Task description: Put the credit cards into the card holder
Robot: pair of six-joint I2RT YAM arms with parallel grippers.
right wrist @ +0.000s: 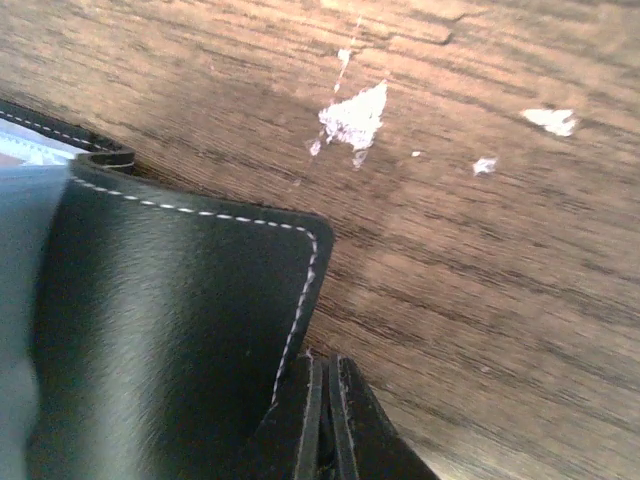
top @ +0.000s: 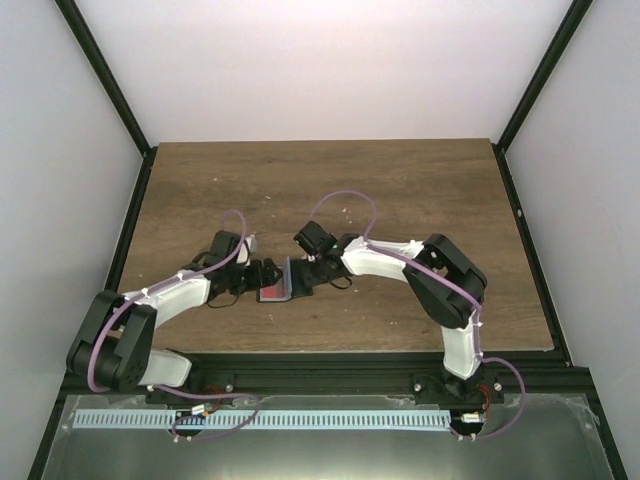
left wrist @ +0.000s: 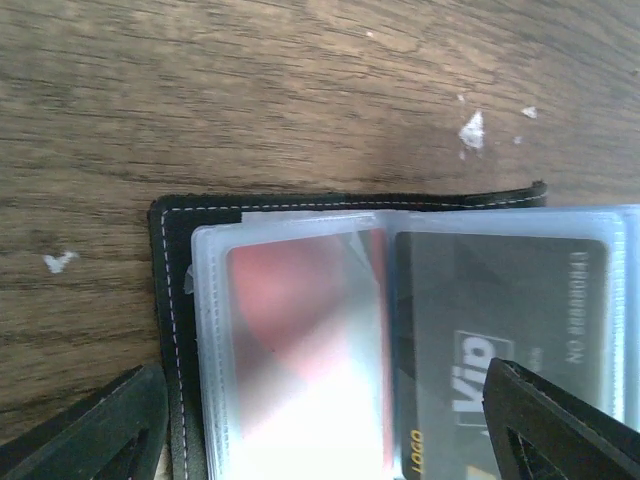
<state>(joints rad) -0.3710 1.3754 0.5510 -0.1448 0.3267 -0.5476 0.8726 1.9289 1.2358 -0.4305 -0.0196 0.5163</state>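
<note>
Left wrist view: the card holder (left wrist: 175, 300) lies open on the table (left wrist: 300, 90), a red card (left wrist: 300, 330) sleeved at six o'clock and a dark grey card (left wrist: 500, 300) at four. The left gripper (left wrist: 320, 400) gapes empty; the right gripper (right wrist: 322, 400) pinches the holder's cover. No loose cards show, so the filling looks nearly done.

"Vip" on dark grey card (left wrist: 500, 300); serial blurred.

The card holder (top: 289, 274) lay open on the table (top: 400, 180), toward the middle of its near edge, one flap raised and a red card (top: 272, 293) showing inside. The left gripper (top: 261, 273) and right gripper (top: 304, 275) flanked it closely.
</note>
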